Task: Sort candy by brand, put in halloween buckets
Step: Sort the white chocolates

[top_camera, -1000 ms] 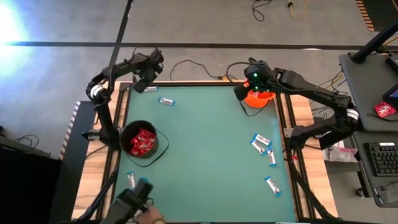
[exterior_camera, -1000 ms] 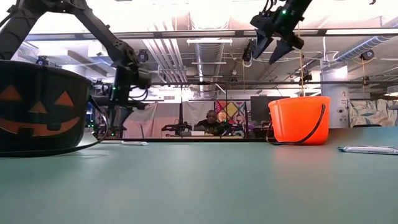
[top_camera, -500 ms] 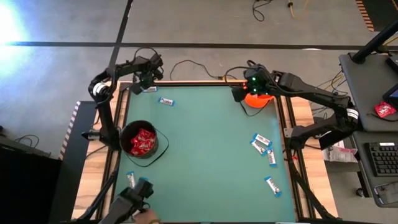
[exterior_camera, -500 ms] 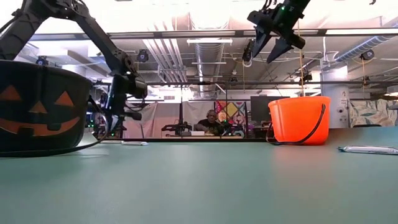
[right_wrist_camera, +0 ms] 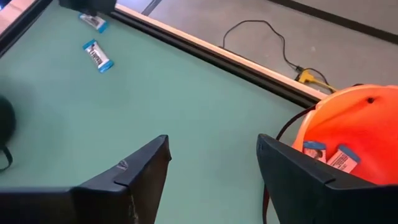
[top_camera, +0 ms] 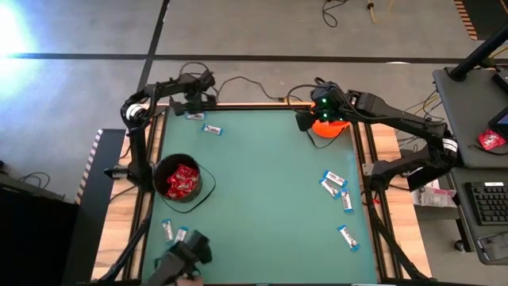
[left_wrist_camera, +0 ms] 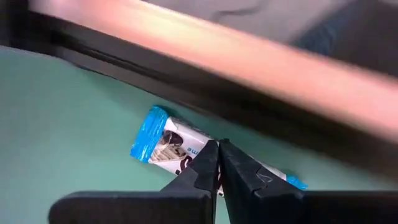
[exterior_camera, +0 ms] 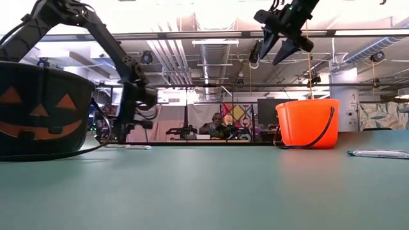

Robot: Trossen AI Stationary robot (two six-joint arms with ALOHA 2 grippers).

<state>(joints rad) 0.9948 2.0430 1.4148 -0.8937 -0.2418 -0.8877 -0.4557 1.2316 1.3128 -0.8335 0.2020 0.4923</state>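
My left gripper (top_camera: 196, 105) (left_wrist_camera: 219, 148) is shut, pointing down over a white-and-blue bar (left_wrist_camera: 171, 144) (top_camera: 193, 116) at the table's far left corner. A second bar (top_camera: 212, 129) lies close by. My right gripper (top_camera: 306, 119) (right_wrist_camera: 211, 162) is open, high above the table beside the orange bucket (top_camera: 329, 125) (exterior_camera: 308, 122), which holds two bars (right_wrist_camera: 329, 155). The black bucket (top_camera: 179, 179) stands at the left and holds red packets (top_camera: 182, 181). Several more bars (top_camera: 333, 184) lie flat at the right. My left gripper comes from above with its shut fingertips (left_wrist_camera: 211, 163) in front of the bar's middle (left_wrist_camera: 186, 152). The fingers hide the spot, so I cannot tell whether they touch the bar. The bar lies flat on the table.
Two bars (top_camera: 173, 231) lie at the near left edge, beside a dark object (top_camera: 184, 256) and a person's hand. The table's raised far rail (left_wrist_camera: 205, 106) runs just behind the corner bar. Cables lie on the floor beyond. Bare green mat fills the middle (top_camera: 262, 191).
My left gripper has moved down and a little toward the right, onto the bar in the far left corner. A second bar has appeared at the near left edge, where the dark object has shifted right.
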